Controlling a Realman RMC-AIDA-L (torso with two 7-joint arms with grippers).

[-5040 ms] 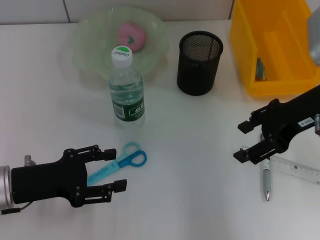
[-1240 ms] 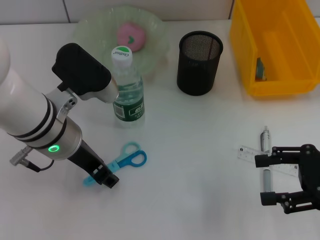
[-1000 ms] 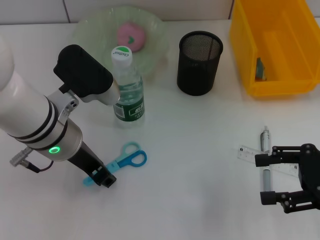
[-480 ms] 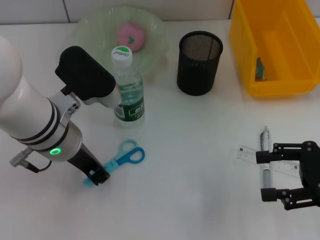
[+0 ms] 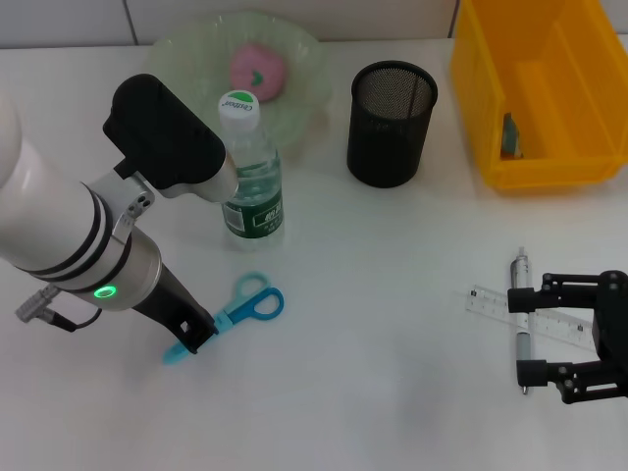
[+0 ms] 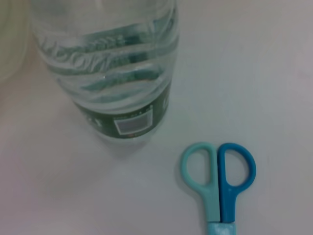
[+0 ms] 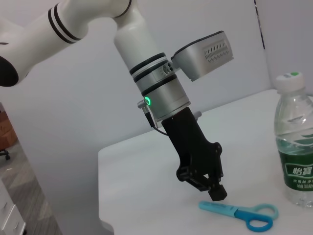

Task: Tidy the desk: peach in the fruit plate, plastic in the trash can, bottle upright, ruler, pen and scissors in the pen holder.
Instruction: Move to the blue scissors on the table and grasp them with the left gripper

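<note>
The blue scissors (image 5: 245,302) lie flat in front of the upright water bottle (image 5: 250,182). My left gripper (image 5: 196,339) points down at their blade end. In the right wrist view the left gripper (image 7: 211,191) hangs just over the scissors (image 7: 239,224), which rest on the table. The left wrist view shows the scissors' handles (image 6: 218,181) beside the bottle (image 6: 117,73). My right gripper (image 5: 530,332) is open over the pen (image 5: 518,270) and the clear ruler (image 5: 488,300). The pink peach (image 5: 257,69) sits in the green fruit plate (image 5: 167,88). The black mesh pen holder (image 5: 392,123) stands empty.
The yellow bin (image 5: 540,157) sits at the back right with a small greyish piece (image 5: 507,134) inside. The bulky white left arm (image 5: 59,226) leans over the table's front left, close to the bottle.
The left gripper went from lying sideways to pointing down at the scissors, whose handles swung slightly toward the bottle. The right gripper moved toward the front edge, over the pen and ruler.
</note>
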